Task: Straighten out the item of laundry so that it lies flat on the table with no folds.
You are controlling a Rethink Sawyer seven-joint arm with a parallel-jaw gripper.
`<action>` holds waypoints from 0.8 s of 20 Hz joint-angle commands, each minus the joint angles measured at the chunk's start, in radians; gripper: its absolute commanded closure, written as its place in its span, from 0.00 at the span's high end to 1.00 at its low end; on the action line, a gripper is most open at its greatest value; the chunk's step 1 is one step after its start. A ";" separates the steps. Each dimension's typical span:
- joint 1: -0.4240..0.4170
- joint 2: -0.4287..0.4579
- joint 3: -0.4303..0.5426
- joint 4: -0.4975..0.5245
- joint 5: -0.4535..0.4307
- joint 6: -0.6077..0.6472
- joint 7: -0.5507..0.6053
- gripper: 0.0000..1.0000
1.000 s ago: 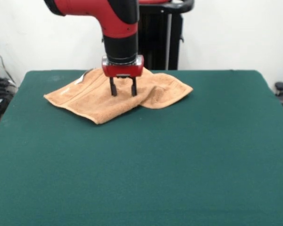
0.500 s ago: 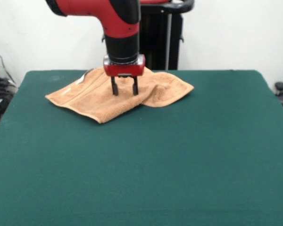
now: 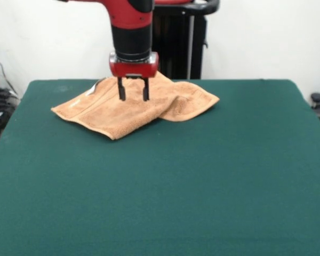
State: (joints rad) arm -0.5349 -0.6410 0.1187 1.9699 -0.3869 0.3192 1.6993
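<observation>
Since towel (image 3: 120, 109) lies folded over itself at tabletop's (image 3: 202, 176) far side, I judge it soft, light, limp. Claw (image 3: 133, 96) hangs spread above, pinching nothing. I would pinch loose folded corner, drag outward.

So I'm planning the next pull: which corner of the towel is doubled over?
The corner on the picture's right: there the towel lies as a second, rounded layer, while the left and near corners lie single and flat.
</observation>
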 commanded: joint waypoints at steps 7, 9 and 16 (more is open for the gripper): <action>0.055 0.006 0.057 -0.017 0.063 0.140 0.105 1.00; 0.073 0.009 0.051 -0.024 0.070 0.139 0.121 1.00; 0.127 0.053 0.027 -0.043 0.090 0.088 0.166 1.00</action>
State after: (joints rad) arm -0.4726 -0.6591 0.1186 1.9676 -0.3539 0.3712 1.6993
